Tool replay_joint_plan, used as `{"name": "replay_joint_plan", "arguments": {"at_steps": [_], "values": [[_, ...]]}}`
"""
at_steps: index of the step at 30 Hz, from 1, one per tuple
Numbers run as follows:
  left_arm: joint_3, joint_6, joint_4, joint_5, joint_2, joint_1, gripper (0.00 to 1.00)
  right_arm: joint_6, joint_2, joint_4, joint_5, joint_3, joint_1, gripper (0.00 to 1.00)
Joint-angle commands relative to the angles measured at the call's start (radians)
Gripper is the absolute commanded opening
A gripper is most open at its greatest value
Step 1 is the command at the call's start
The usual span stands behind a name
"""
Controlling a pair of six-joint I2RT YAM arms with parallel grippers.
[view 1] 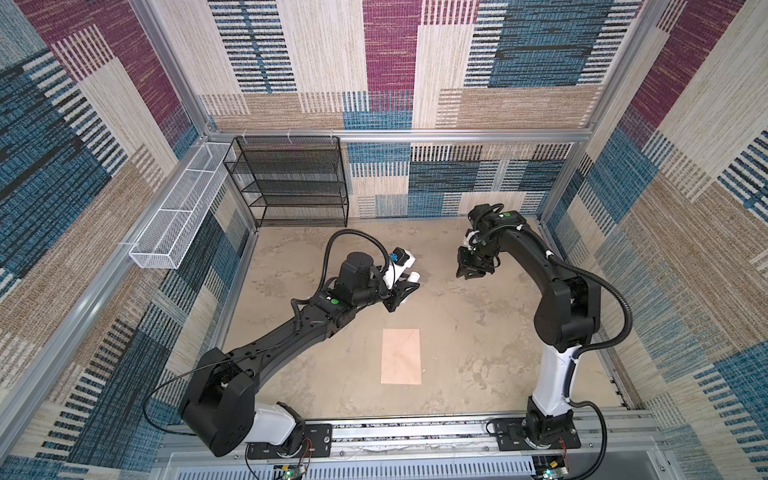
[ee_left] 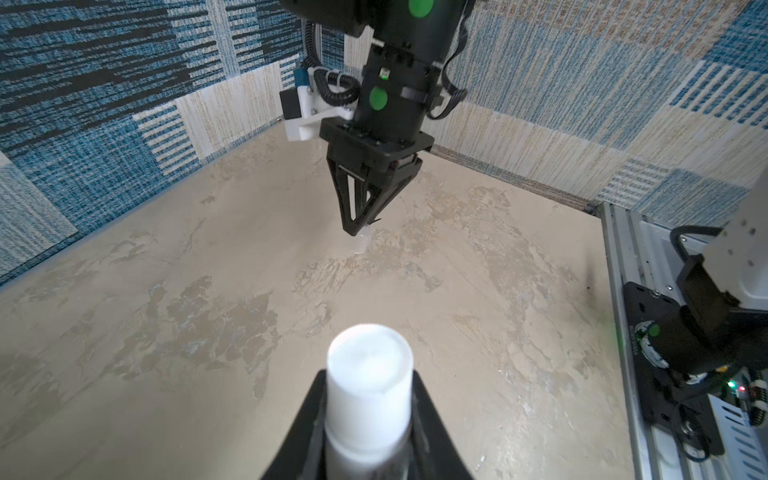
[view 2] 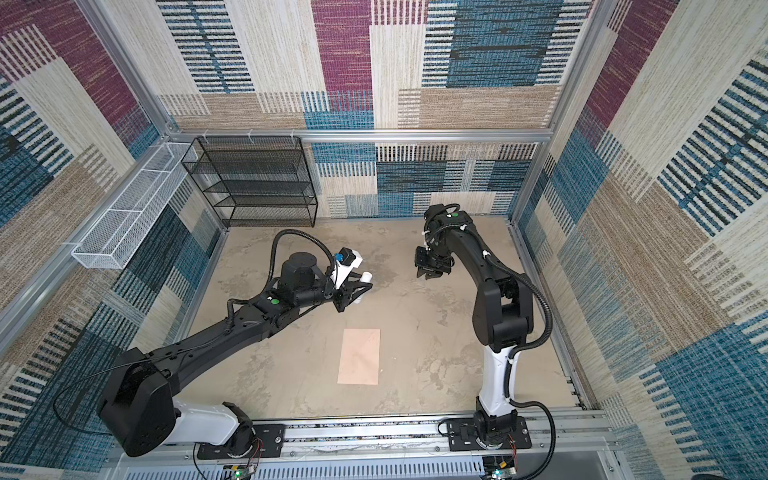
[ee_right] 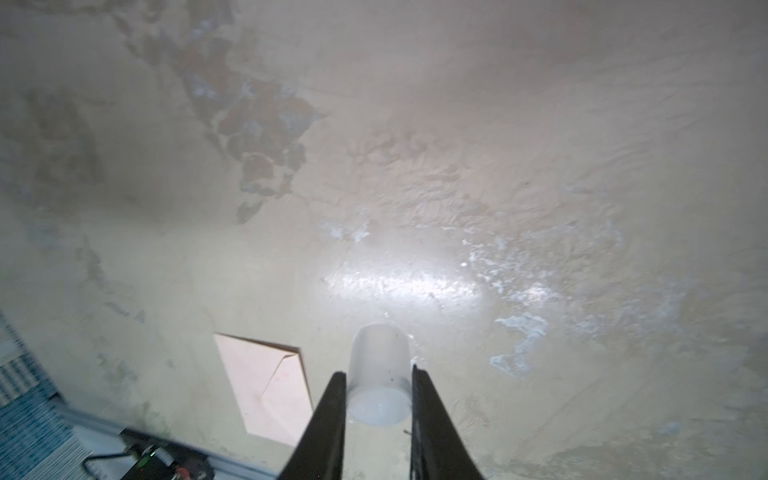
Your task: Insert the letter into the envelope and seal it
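The envelope (view 1: pixel 401 356) (view 2: pixel 359 356) lies flat on the tabletop (view 1: pixel 457 353), near its front edge and about midway between the two arm bases, with its long sides running front to back; in the right wrist view the envelope (ee_right: pixel 266 386) shows its pointed flap folded down flat against the body, though whether it is stuck down cannot be told.

The left gripper (view 1: pixel 405 291) (view 2: pixel 353 293) hangs over the middle of the tabletop, farther back than the envelope and apart from it; its jaws are closed part-way onto a white tube (view 1: pixel 413 276) (view 2: pixel 365 276), which stands out beyond the fingertips; in the left wrist view the left gripper (ee_left: pixel 369 376) has a black finger pressed on each side of the tube (ee_left: pixel 369 357).

The right gripper (view 1: pixel 473 272) (view 2: pixel 432 272) points down over the back right part of the tabletop, well apart from the left one; its jaws are drawn in on a small translucent white cap (ee_right: pixel 378 353), seen between the fingertips (ee_right: pixel 340 386) in the right wrist view and as a pale stub (ee_left: pixel 360 245) under the claw in the left wrist view.

A black mesh shelf rack (view 1: pixel 291 183) stands at the back left corner; a white wire basket (view 1: pixel 174 216) hangs on the left wall.
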Motion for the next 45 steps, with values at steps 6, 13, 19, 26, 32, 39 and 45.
{"name": "replay_joint_plan", "arguments": {"at_steps": [6, 13, 19, 26, 32, 39, 45], "values": [[0.037, 0.190, -0.186, 0.006, -0.088, 0.106, 0.00, 0.025, -0.071, -0.015, -0.549, 0.131, -0.001, 0.25], [0.034, 0.266, -0.323, 0.046, -0.161, 0.126, 0.00, 0.080, -0.156, 0.093, -0.762, 0.058, 0.001, 0.25], [0.027, 0.258, -0.324, 0.097, -0.176, 0.124, 0.00, 0.136, -0.213, 0.190, -0.804, -0.018, 0.034, 0.25], [0.042, 0.239, -0.298, 0.117, -0.170, 0.116, 0.00, 0.322, -0.306, 0.471, -0.851, -0.205, 0.078, 0.25], [0.065, 0.269, -0.321, 0.123, -0.158, 0.116, 0.00, 0.313, -0.325, 0.473, -0.870, -0.233, 0.098, 0.26], [0.075, 0.274, -0.322, 0.162, -0.145, 0.100, 0.00, 0.313, -0.348, 0.491, -0.883, -0.303, 0.116, 0.26], [0.076, 0.283, -0.340, 0.159, -0.142, 0.085, 0.00, 0.340, -0.346, 0.529, -0.899, -0.313, 0.131, 0.26]]}}
